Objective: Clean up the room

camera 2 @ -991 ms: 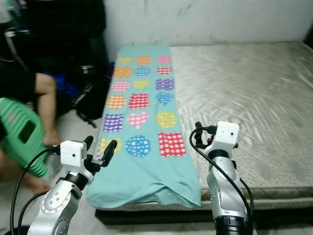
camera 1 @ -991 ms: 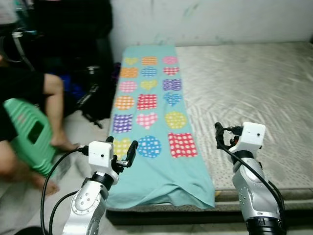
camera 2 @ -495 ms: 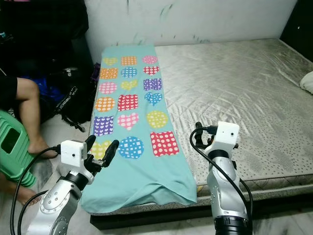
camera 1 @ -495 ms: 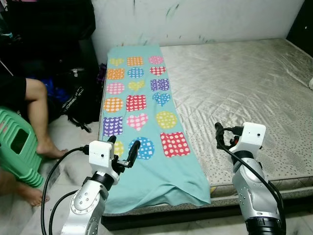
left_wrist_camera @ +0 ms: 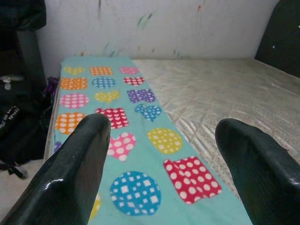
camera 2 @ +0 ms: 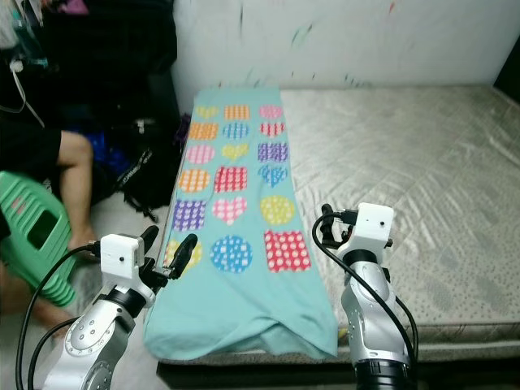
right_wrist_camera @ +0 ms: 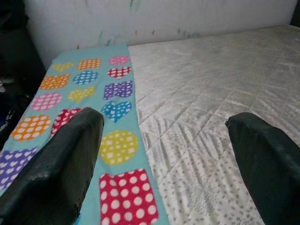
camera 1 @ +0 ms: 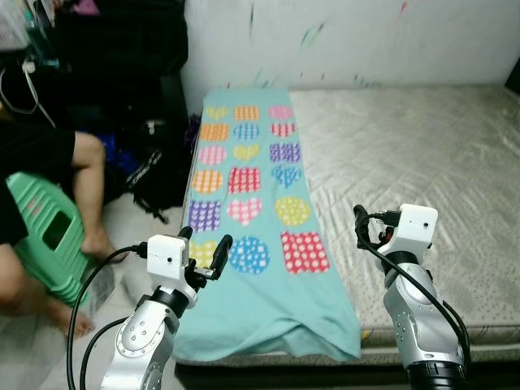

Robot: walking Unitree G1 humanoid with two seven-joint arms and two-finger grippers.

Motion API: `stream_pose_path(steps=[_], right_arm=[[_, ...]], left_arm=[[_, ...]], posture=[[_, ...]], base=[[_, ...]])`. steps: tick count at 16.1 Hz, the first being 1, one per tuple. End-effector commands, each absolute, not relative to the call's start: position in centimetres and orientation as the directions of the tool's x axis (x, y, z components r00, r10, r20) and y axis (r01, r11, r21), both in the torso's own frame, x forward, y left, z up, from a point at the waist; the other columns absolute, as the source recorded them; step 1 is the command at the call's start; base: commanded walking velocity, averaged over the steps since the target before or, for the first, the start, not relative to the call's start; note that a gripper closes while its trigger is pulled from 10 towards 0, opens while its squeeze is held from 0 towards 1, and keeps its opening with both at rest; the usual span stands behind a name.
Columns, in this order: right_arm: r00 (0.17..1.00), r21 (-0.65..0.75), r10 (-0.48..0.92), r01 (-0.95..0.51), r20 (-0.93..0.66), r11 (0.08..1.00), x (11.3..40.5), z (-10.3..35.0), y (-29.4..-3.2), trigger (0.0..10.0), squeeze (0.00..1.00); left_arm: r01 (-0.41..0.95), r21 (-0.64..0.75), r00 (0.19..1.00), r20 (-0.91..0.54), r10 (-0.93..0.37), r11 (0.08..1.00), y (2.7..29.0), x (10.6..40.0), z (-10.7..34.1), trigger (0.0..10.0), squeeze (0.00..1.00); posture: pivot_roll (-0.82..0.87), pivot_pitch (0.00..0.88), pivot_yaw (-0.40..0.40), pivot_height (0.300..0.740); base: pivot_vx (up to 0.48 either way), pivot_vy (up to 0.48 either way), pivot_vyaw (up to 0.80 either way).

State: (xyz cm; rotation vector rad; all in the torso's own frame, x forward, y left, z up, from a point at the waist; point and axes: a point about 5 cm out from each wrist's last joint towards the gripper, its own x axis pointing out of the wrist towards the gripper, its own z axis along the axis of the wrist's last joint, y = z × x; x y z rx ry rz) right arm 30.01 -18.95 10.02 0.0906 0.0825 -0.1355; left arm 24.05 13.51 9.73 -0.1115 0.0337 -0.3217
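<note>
We see blanket (camera 1: pixel 258 213) flat along mattress (camera 1: pixel 422 171) left edge, near end drooping over. Left gripper (camera 1: pixel 203 258), right gripper (camera 2: pixel 325 230) both spread, empty, short of it. Light, limp, likely bunches; we'd pinch near corners.

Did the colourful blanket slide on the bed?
No. The blanket lies along the mattress's left edge as before, its near end draped over the foot; the camera moved instead.

A bare quilted grey mattress (camera 1: pixel 422 162) lies against a white wall (camera 1: pixel 349 36) marked with paint smudges. To its left, dark bags (camera 1: pixel 154 171) sit in shadow on a pale floor (camera 1: pixel 130 231), beside a green plastic stool (camera 1: pixel 45 236).
</note>
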Motion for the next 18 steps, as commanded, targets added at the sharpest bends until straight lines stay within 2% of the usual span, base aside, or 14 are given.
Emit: stream_pose_path(steps=[1, 9, 18], right_arm=[[0.988, 0.084, -0.126, 0.133, -0.084, 0.988, 30.31, 10.21, -18.9, 10.0, 0.0], [0.987, 0.075, -0.14, 0.146, -0.082, 0.986, 30.39, 10.21, -19.17, 10.0, 0.0], [0.984, 0.064, -0.154, 0.16, -0.091, 0.985, 30.22, 9.94, -19.51, 10.0, 0.0]], left_arm=[[0.327, -0.1, 0.945, 0.005, -0.328, 0.94, 13.48, 24.01, 10.2, 10.0, 0.0], [0.33, -0.095, 0.943, 0.003, -0.331, 0.939, 13.5, 23.95, 10.13, 10.0, 0.0], [0.291, -0.129, 0.955, -0.024, -0.296, 0.948, 13.66, 24.02, 9.84, 10.0, 0.0]], posture=[[-0.1, 0.0, 0.037, 0.74], [-0.1, 0.0, 0.039, 0.74], [-0.1, 0.0, 0.04, 0.74]], base=[[0.311, 0.0, 0.0], [0.329, 0.0, 0.0], [0.0, 0.0, -0.06]])
